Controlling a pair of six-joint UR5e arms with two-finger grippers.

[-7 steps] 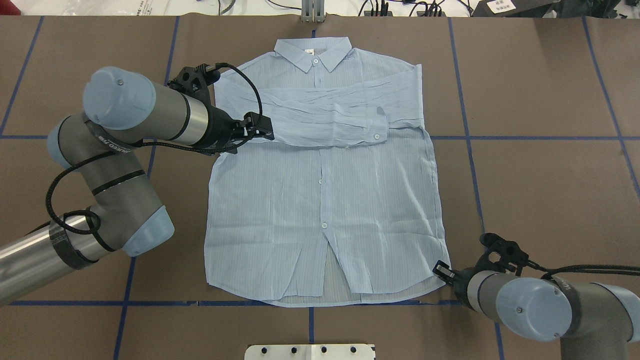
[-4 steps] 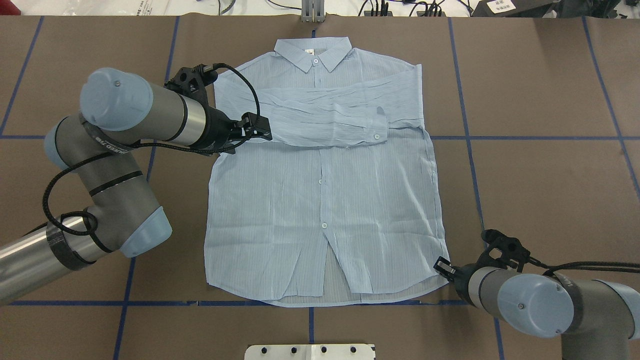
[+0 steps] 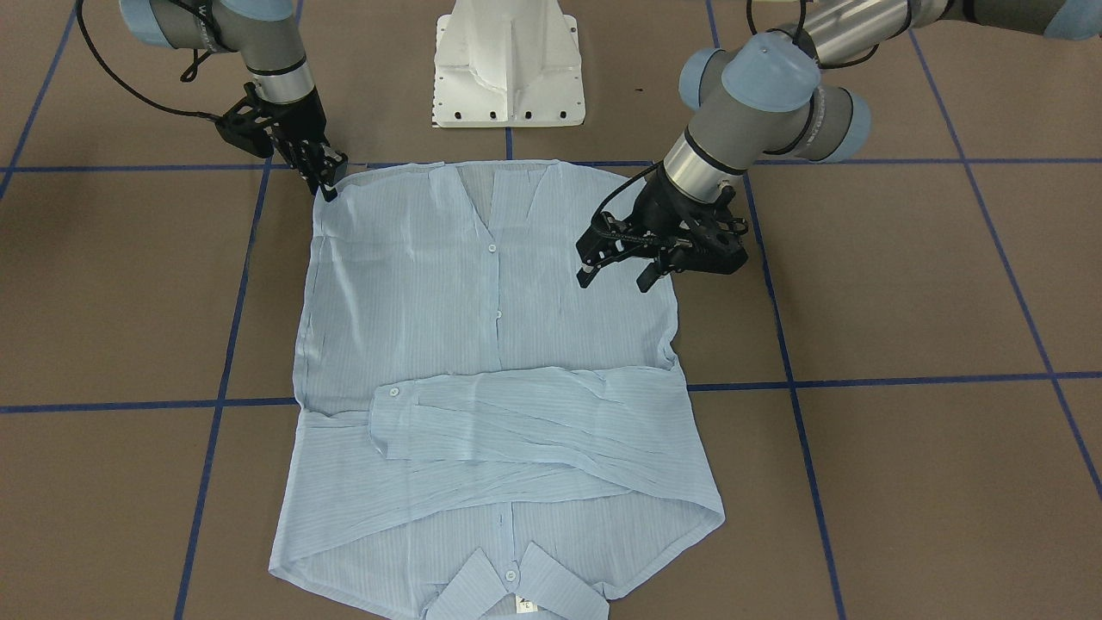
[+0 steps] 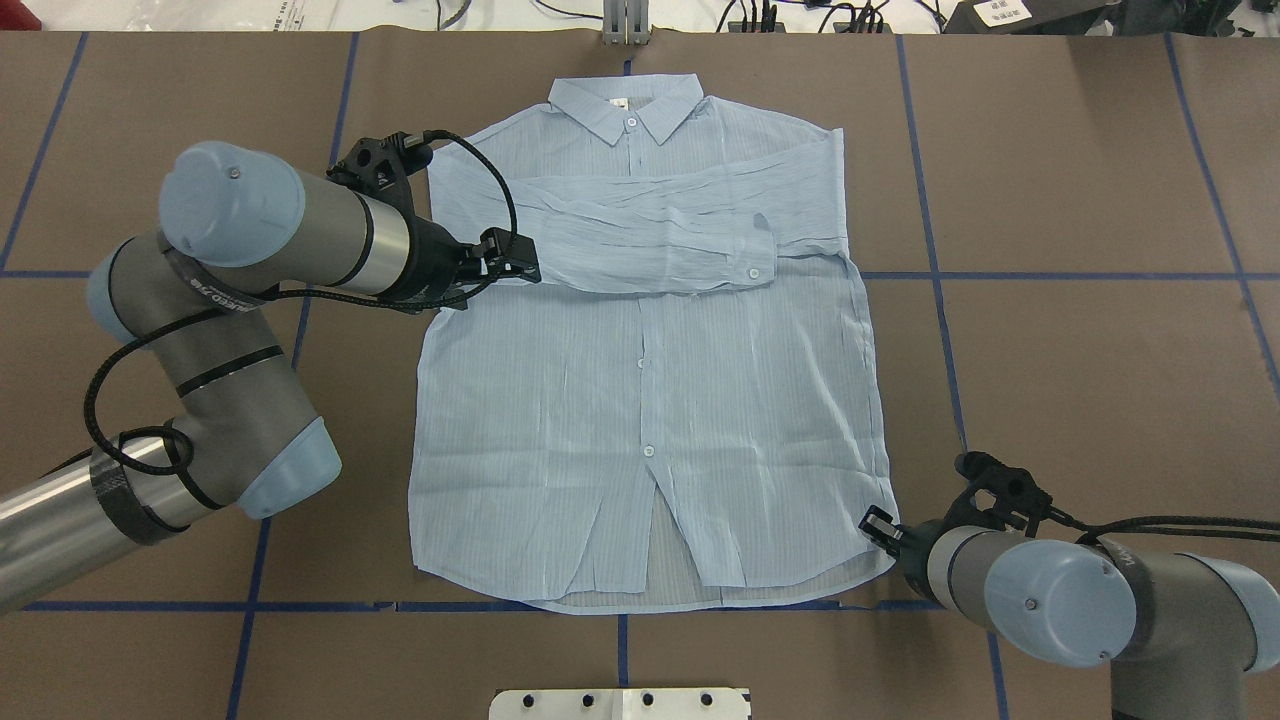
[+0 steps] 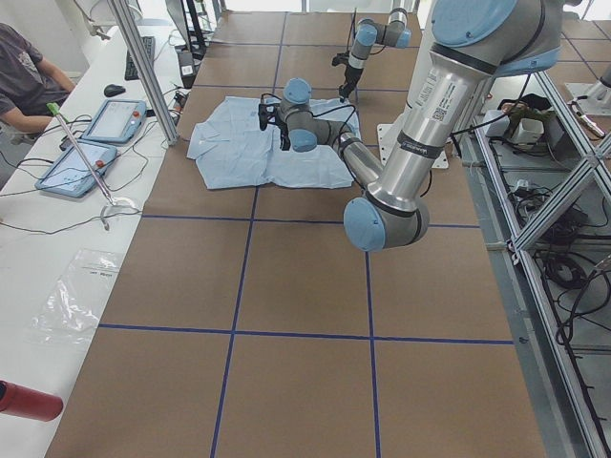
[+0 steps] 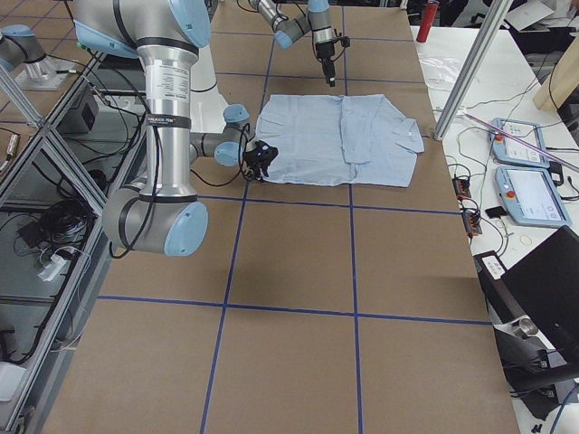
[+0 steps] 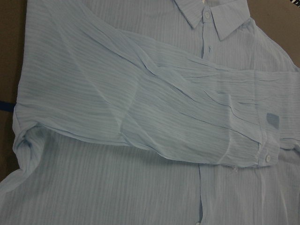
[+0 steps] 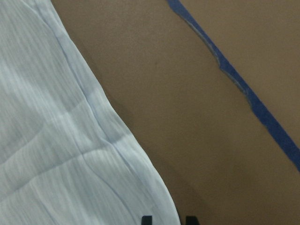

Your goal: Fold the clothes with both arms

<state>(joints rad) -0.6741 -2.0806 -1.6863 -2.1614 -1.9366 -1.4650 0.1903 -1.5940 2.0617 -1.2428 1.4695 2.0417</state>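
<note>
At the centre of the table (image 4: pixel 1080 380), the shirt (image 4: pixel 650 400) lies flat, front up and buttoned, with its collar (image 4: pixel 628 105) at the end away from the robot and its hem toward the white pedestal base (image 3: pixel 508 65). A sleeve (image 4: pixel 650 235) is folded across the chest just below the collar; its cuff (image 4: pixel 755 262) stops short of the shirt's opposite side edge. The left gripper (image 3: pixel 616 278) is positioned over the shirt's side edge on the robot's left, just to the hem side of the folded sleeve. Its jaws are spread wide and hold nothing. The front-facing view shows both tips pointing down at the fabric, but contact with the fabric cannot be confirmed. The left wrist view shows the folded sleeve, the cuff and the collar above it. The right gripper (image 3: pixel 331 182) is at the shirt's hem corner on the robot's right, angled down to the table. In the right wrist view its fingertips (image 8: pixel 146 219) stand a narrow gap apart, with the shirt's curved edge running into that gap: one tip is over fabric, the other over bare table. Whether the pads press the fabric cannot be determined. Blue tape lines (image 4: pixel 1080 273) cross the table beside the shirt.
</note>
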